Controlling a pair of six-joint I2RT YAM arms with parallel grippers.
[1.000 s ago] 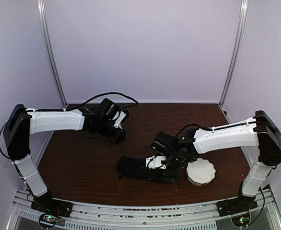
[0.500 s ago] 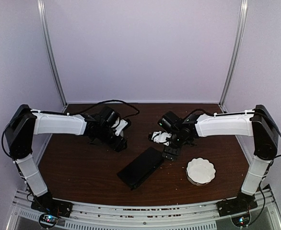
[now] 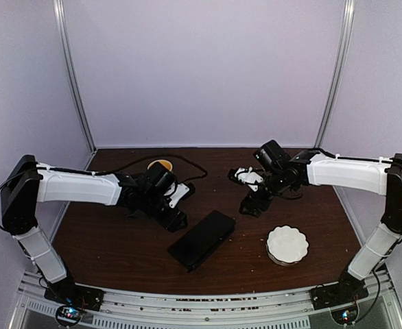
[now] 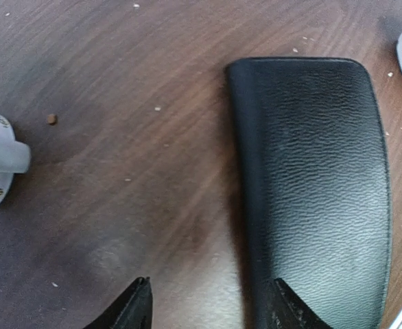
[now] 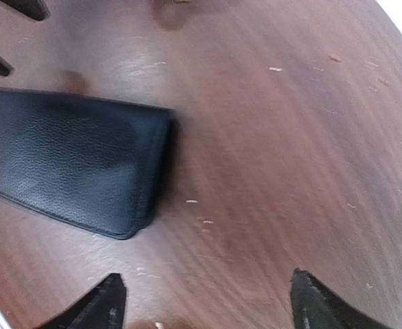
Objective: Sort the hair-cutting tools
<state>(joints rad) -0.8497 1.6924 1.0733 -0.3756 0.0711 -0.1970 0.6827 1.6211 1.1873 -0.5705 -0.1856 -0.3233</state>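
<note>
Right jaws have drawn back from the pebble-grained, round-cornered black case (image 3: 202, 239).

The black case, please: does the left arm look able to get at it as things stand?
Probably yes: the left hand hovers open at the edge of the black case, and nothing lies between them.

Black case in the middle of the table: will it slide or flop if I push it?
The black case lies flat with a wide footprint, so it should probably slide rather than tip. Its grained, leather-like skin may drag a little on the wooden table. Rounded, padded-looking edges suggest it could flex slightly if lifted by one end.
</note>
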